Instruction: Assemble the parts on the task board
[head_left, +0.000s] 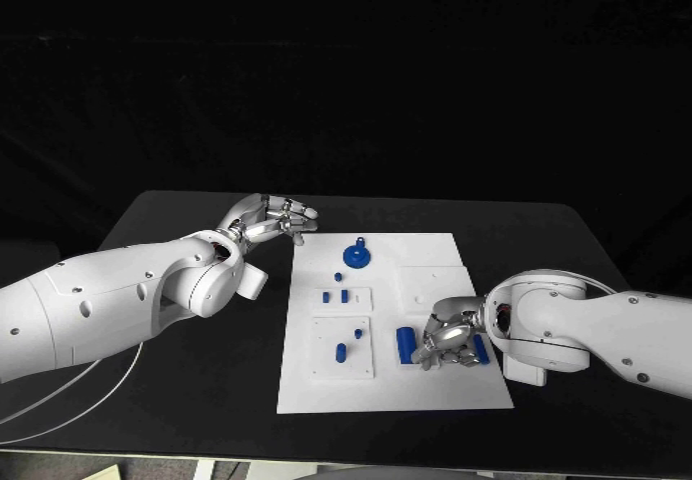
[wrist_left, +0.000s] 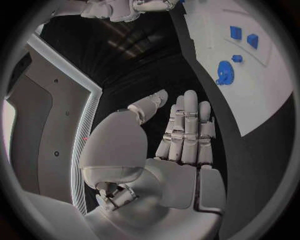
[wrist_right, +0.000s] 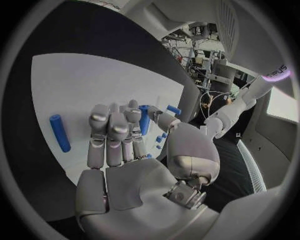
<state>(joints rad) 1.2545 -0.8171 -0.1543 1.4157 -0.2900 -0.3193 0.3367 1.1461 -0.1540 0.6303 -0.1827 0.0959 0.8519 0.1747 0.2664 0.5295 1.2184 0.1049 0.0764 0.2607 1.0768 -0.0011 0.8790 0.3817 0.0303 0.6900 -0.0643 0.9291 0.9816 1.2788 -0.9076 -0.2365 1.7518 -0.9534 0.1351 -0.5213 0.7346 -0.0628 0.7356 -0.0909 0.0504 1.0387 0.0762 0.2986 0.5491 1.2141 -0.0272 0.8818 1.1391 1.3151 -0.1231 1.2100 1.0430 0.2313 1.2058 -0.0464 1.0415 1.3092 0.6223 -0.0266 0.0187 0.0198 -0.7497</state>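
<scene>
The white task board (head_left: 389, 390) lies in the middle of the table. On it, a blue round part (head_left: 356, 257) sits at the far end and small blue pegs (head_left: 329, 296) stand in two raised plates. My right hand (head_left: 450, 340) hovers well above the board's near right area. One blue cylinder (head_left: 407, 345) lies just left of it, on the board; the hand does not grip it. A second blue cylinder (head_left: 480, 348) lies on the hand's other side (wrist_right: 60, 132). My left hand (head_left: 271, 218) hangs off the board's far left corner, fingers apart, holding nothing (wrist_left: 184, 135).
The black table (head_left: 188, 215) shows on every side of the board. My left forearm (head_left: 130, 300) stretches along the board's left side. A thin pale cable (head_left: 87, 385) trails under it on the near left.
</scene>
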